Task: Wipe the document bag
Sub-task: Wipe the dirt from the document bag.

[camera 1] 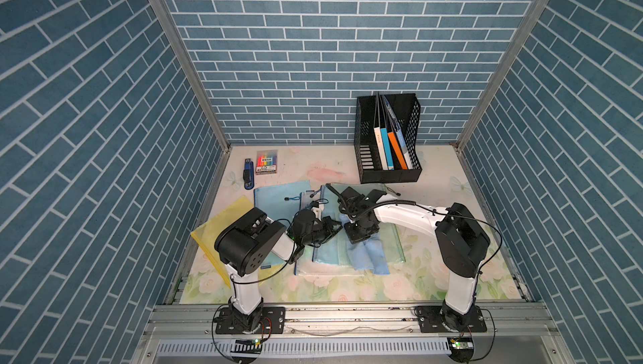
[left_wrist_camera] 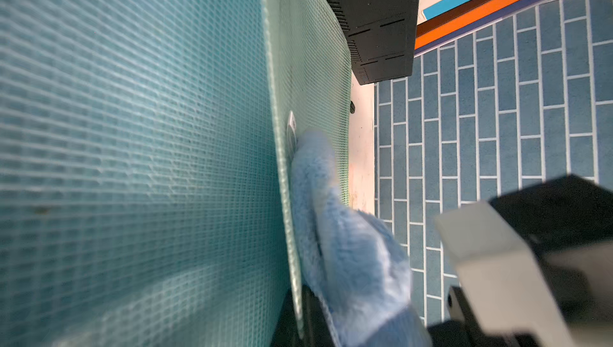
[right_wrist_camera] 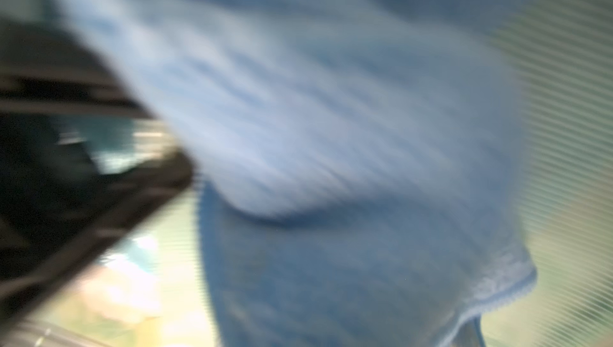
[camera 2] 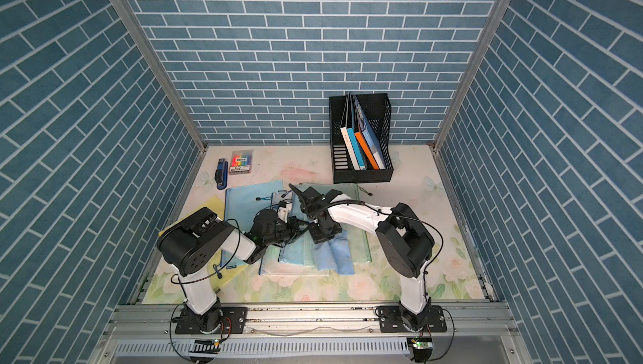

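Currently translucent green mesh zip document bag (camera 1: 393,244) lies flat mid-tabletop. Right gripper (camera 1: 359,237) is clamped on a fluffy light-blue cloth (camera 1: 369,258) atop it. Left gripper (camera 1: 333,229) is closed, nothing visibly held.

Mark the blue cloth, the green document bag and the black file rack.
blue cloth (camera 1: 370,256), in a top view, on its loose near end.
green document bag (camera 1: 392,244), in a top view, on bare mesh beside the cloth.
black file rack (camera 1: 389,175), in a top view, on its low front wall.
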Controlling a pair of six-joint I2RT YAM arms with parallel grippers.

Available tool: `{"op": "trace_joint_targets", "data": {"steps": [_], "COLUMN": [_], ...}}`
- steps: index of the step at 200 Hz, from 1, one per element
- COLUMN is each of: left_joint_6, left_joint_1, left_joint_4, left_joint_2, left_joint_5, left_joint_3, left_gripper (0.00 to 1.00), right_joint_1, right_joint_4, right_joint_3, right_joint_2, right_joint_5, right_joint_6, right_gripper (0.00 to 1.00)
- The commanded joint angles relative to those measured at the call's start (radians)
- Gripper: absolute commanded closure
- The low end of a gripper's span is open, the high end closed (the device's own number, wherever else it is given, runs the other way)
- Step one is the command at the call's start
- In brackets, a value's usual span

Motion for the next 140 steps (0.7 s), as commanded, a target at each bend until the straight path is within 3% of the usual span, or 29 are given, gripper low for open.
{"op": "trace_joint_targets", "data": {"steps": [1, 27, 47, 105, 140], "left_joint_6": [0.015, 0.022, 0.025, 0.034, 0.022], "left_joint_1": [-0.003, 0.000, 0.000, 0.002, 0.001], "left_joint_4": [0.015, 0.043, 0.036, 0.074, 0.096], "left_joint_2": [0.023, 0.029, 0.015, 0.016, 0.012], "left_joint_5": [-0.007, 0.000, -0.003, -0.031, -0.056], "left_joint_3": [0.008, 0.009, -0.003, -0.043, -0.068], "left_gripper": [1.00, 1.00, 1.00, 1.00, 1.00], "right_joint_1": [0.028, 0.030, 0.015, -0.155, -0.160], "right_joint_4": [0.019, 0.056, 0.020, -0.064, -0.084], "right_joint_3": [0.010, -0.062, -0.142, -0.418, -0.444], "right_joint_2": [0.063, 0.066, -0.007, -0.251, -0.292], "right_joint_5": [-0.074, -0.066, 0.021, 0.186, 0.212], "right_joint_6": [0.029, 0.128, 0.174, 0.225, 0.257], "right_gripper": [1.00, 1.00, 1.00, 1.00, 1.00]}}
